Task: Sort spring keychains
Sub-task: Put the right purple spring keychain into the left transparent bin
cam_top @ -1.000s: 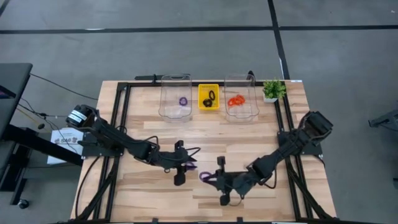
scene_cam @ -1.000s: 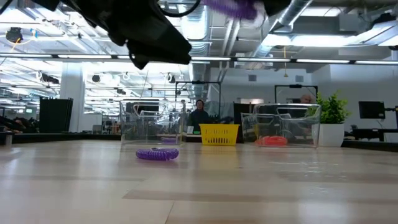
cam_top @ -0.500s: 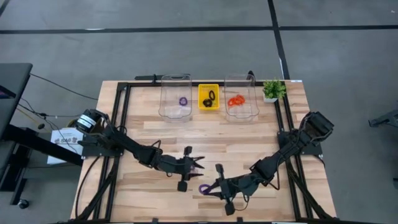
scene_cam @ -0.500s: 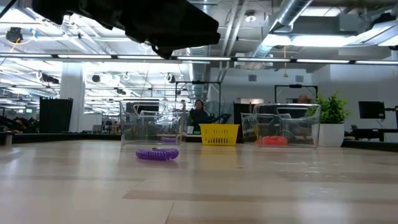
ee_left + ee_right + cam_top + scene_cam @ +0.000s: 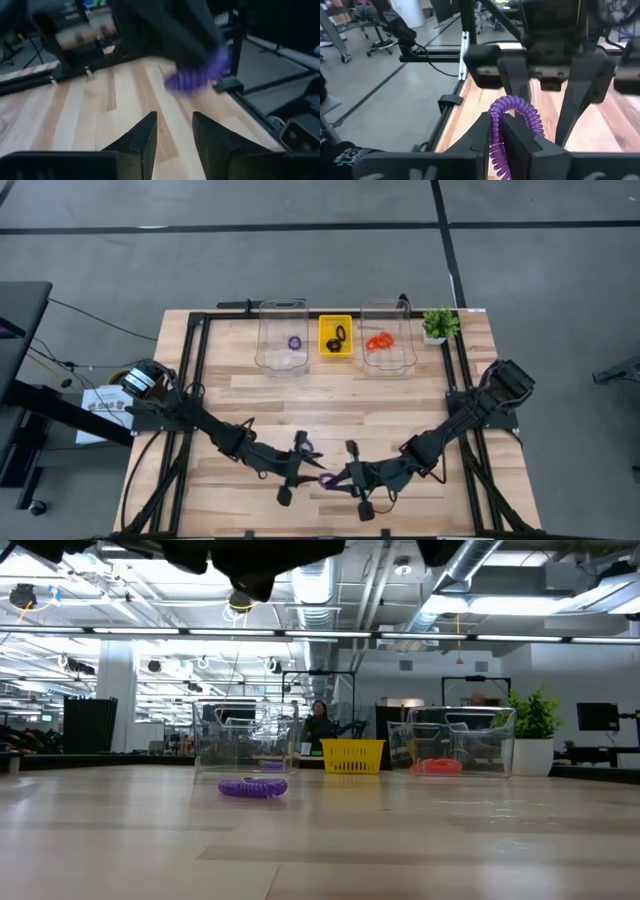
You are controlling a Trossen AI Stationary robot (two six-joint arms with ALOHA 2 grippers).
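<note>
My right gripper (image 5: pixel 338 479) is near the table's near edge, shut on a purple spring keychain (image 5: pixel 326 479). My left gripper (image 5: pixel 308 468) faces it from the left, open, with the keychain (image 5: pixel 200 75) a little ahead of its fingertips. Another purple keychain (image 5: pixel 295 342) lies in the left clear bin (image 5: pixel 262 330) and a third, on the table, shows low in the low view (image 5: pixel 252 787). A black keychain (image 5: pixel 338 335) lies in the yellow tray (image 5: pixel 324 325). Orange-red keychains (image 5: pixel 380 342) lie in the right clear bin (image 5: pixel 408 330). My right gripper pinches one side of the purple keychain's coiled loop (image 5: pixel 496 131) between its two fingers. The fingers reach roughly level toward the table's left. The rest of the loop (image 5: pixel 522 107) arches out beyond the fingertips, lifted clear of the table.
A small green plant (image 5: pixel 438 325) stands at the far right corner. Black frame rails (image 5: pixel 200 370) run along the table's left, right and far sides. Bare wood lies between the arms and the bins. People sit in the room behind (image 5: pixel 320 725).
My left gripper has moved toward the near edge and rightward, closing in on the right gripper. My right gripper has carried the purple keychain a little toward the near edge. Both arms have left most of the low view.
</note>
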